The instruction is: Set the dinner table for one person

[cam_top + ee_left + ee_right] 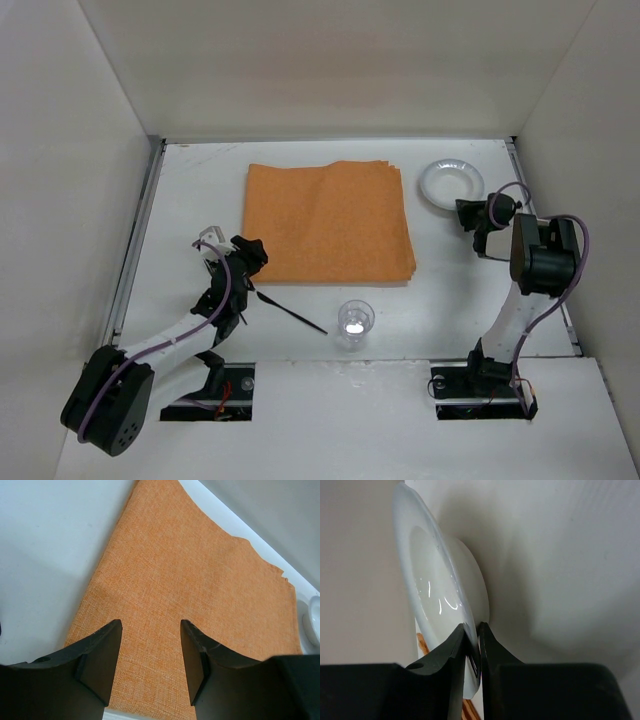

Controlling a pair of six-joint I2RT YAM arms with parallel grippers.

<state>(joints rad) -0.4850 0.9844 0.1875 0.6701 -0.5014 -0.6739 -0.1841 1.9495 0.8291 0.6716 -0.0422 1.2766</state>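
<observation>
The dinner table [200,190] is a large, flat, matte white top, lying level, with thin metal rails along its side edges.

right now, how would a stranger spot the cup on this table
Start at the orange cloth in the middle of the white table. Just off its near edge stands the cup. It is the only see-through thing, upright, beside a thin black utensil.
</observation>
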